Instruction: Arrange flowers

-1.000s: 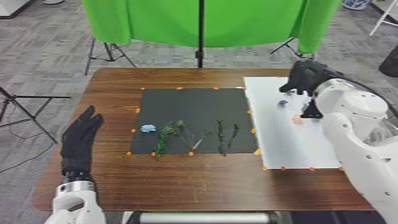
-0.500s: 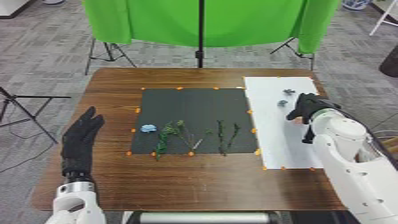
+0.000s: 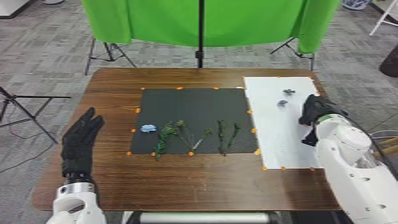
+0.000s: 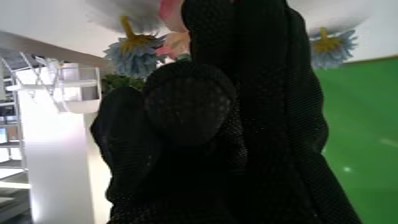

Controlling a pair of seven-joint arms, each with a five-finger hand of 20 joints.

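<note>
The right hand [image 3: 320,109] has shifted rightward, to the white sheet's [image 3: 282,142] right edge; its fingers are curled, the hand closed. Near it lie two blue flowers [image 3: 290,92], and a pink flower [image 4: 174,45] is just beside its fingers. On the dark mat [image 3: 191,102], two green stems [image 3: 222,137] run near to far, roughly parallel. The left hand [image 3: 80,140] is open, left of the mat on the counter [image 3: 178,185].

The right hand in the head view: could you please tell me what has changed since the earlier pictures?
The right hand has moved back toward the robot, from the far end of the white sheet to its right edge. The left hand and the green stems on the dark mat stayed put.
</note>
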